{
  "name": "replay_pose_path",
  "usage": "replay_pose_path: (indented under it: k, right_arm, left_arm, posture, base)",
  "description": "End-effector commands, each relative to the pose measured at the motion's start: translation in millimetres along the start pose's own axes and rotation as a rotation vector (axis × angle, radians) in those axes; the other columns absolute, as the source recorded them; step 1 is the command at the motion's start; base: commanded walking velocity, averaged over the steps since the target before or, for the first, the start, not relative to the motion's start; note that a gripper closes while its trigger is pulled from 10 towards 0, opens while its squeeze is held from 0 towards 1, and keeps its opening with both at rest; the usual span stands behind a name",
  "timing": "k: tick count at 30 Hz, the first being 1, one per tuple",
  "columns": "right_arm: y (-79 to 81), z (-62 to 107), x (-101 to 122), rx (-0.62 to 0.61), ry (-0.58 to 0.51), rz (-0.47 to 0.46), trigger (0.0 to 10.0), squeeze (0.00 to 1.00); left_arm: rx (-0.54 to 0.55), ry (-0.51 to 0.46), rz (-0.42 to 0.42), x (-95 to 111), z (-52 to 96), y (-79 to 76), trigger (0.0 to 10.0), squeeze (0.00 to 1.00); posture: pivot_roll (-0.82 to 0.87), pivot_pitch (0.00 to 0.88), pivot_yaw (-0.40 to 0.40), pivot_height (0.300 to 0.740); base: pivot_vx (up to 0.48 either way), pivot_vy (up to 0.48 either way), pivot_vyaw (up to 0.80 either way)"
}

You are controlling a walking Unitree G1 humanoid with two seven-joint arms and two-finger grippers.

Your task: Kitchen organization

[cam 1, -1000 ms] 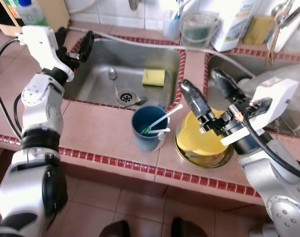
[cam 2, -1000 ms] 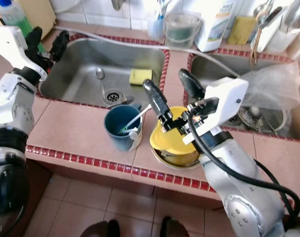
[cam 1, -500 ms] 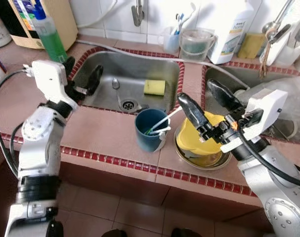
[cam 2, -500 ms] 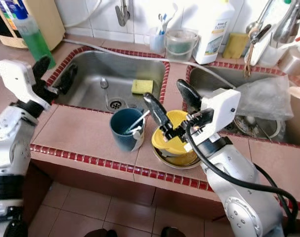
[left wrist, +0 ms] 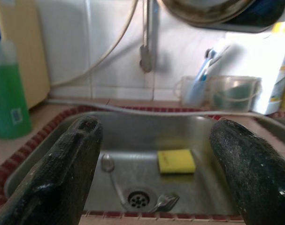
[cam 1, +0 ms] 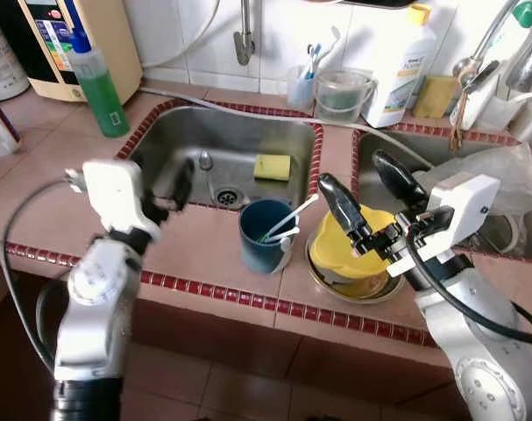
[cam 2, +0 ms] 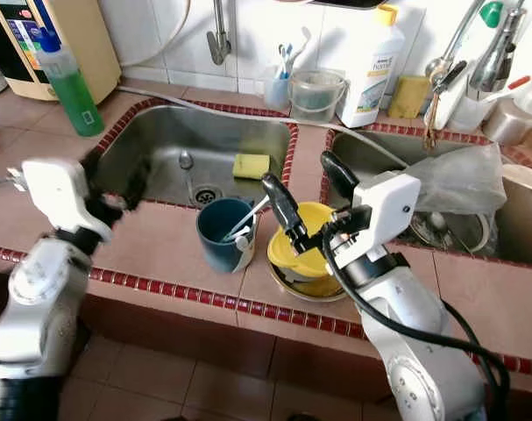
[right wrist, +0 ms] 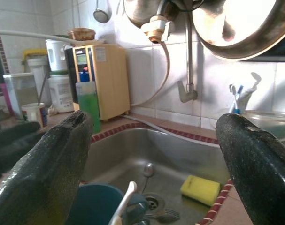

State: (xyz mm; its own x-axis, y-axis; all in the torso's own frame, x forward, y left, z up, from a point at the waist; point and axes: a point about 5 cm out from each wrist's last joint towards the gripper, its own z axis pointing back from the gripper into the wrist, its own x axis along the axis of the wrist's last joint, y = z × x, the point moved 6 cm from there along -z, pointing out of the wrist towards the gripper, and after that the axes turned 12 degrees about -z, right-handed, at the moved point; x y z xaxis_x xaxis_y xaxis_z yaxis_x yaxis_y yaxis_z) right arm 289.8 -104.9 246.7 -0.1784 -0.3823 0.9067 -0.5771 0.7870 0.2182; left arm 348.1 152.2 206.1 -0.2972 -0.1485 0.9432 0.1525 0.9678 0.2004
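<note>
Tiled counter [cam 1: 204,254] holds steel sink [cam 1: 230,145]; right hand [cam 1: 371,206] wide over yellow bowl [cam 1: 353,254], left hand [left wrist: 151,164] wide.

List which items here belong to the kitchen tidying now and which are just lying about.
In play: yellow bowl, under the open right gripper; blue cup beside it.
Lying about: yellow sponge, spoon, green soap bottle, white detergent bottle.
</note>
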Motion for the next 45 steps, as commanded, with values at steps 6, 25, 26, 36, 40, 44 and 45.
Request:
replay_pose_path:
  k: [6,25,26,36,40,44,45]
  right_arm:
    - [-3.5,2.0,-8.3,-0.031,-0.006,0.002,10.0,0.0]
    - [-17.9,10.2,-34.1,-0.081,0.041,-0.035,10.0,0.0]
    - [-18.3,10.3,-35.8,-0.079,0.047,-0.035,10.0,0.0]
    - [-27.4,10.5,-44.7,-0.049,0.099,-0.034,10.0,0.0]
    - [-30.6,9.1,-48.6,-0.018,0.131,-0.032,10.0,0.0]
    - [-34.4,5.8,-50.5,0.012,0.155,-0.023,10.0,0.0]
    - [-34.4,5.8,-50.5,0.012,0.155,-0.023,10.0,0.0]
  left_arm:
    - [-0.045,-0.035,0.002,11.3,16.3,-7.4,10.0,0.0]
    - [-0.218,-0.003,-0.002,3.7,82.6,-32.8,10.0,0.0]
    - [-0.241,-0.01,-0.003,5.8,85.5,-35.6,10.0,0.0]
    - [-0.4,-0.05,-0.005,23.5,103.9,-54.1,10.0,0.0]
    - [-0.443,-0.08,-0.009,32.6,104.9,-60.0,10.0,0.0]
    - [-0.482,-0.097,-0.01,36.6,107.5,-65.7,10.0,0.0]
    - [-0.482,-0.097,-0.01,36.6,107.5,-65.7,10.0,0.0]
  posture:
    - [-0.08,0.098,0.022,0.74]
    - [-0.06,0.128,0.003,0.74]
    - [-0.05,0.129,-0.001,0.74]
    - [-0.02,0.142,-0.023,0.74]
    - [-0.01,0.142,-0.029,0.74]
    - [-0.01,0.142,-0.034,0.74]
    - [-0.01,0.142,-0.034,0.74]
  base:
    - [0.0,0.0,0.0]
    - [0.0,0.0,0.0]
    - [0.0,0.0,0.0]
    - [0.0,0.0,0.0]
    - [0.0,0.0,0.0]
    - [0.0,0.0,0.0]
    - [0.0,0.0,0.0]
